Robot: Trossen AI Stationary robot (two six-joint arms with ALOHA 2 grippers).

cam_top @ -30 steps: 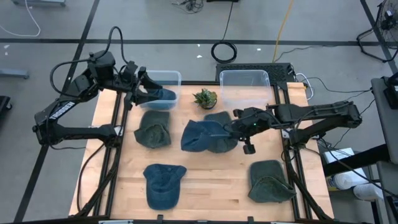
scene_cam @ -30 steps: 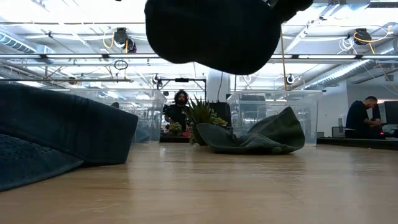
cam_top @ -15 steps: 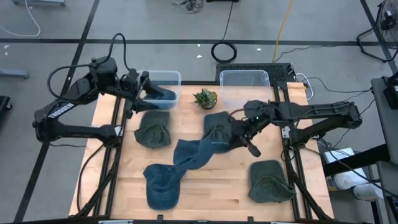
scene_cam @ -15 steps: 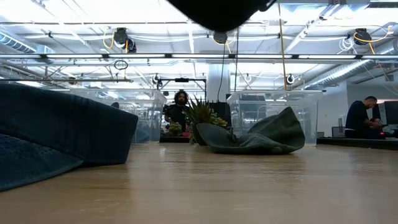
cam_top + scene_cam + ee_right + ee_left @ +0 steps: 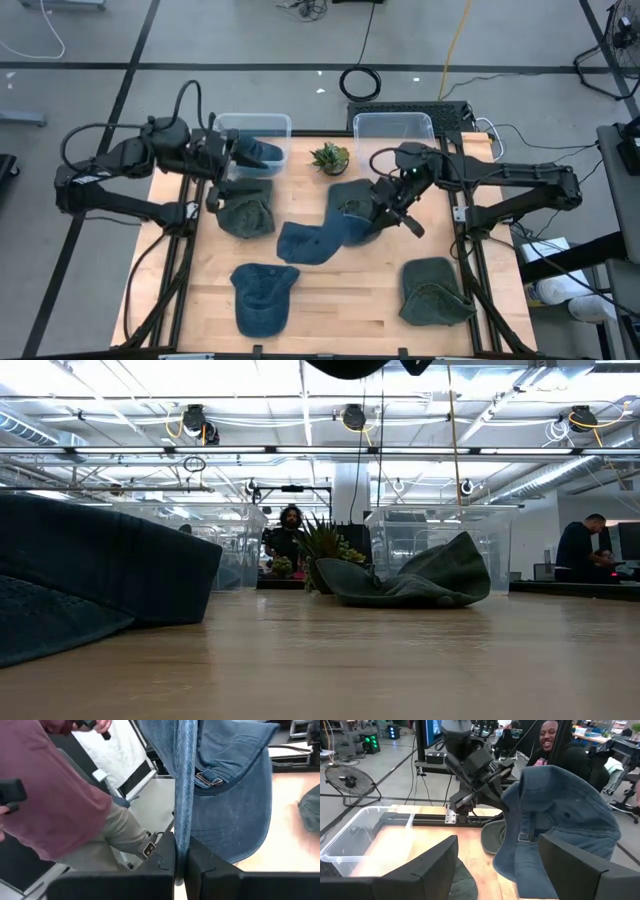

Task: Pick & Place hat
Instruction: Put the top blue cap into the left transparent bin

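My right gripper (image 5: 384,205) is shut on a blue hat (image 5: 312,240), which hangs above the table's middle; its underside shows at the top of the low view (image 5: 350,366). My left gripper (image 5: 233,161) stands open and empty beside the left clear bin (image 5: 282,122), facing the held blue hat (image 5: 560,820). Another blue hat (image 5: 262,152) lies in that bin. On the table lie a green hat (image 5: 246,216), a second green hat (image 5: 348,192) under the right gripper, a third (image 5: 436,292) and a blue hat (image 5: 262,296). My right gripper pinches a thin fold of the blue hat's rim (image 5: 181,832) between its two fingers, not far from the back strap's buckle (image 5: 207,779). The fingers come nearly level from the table's right side. The hat droops away from them, lifted clear of the table.
An empty clear bin (image 5: 393,135) stands at the far right and a small potted plant (image 5: 330,157) between the two bins. A person in a maroon top (image 5: 55,805) shows beyond the table. Bare wood lies at the near middle (image 5: 350,300).
My right gripper has risen and turned its wrist, moving a little toward the far edge, and has lifted the blue hat higher above the table; the hat swung out long below it and still hangs clear. My left gripper has swung away from over the left bin toward the table's middle, still open.
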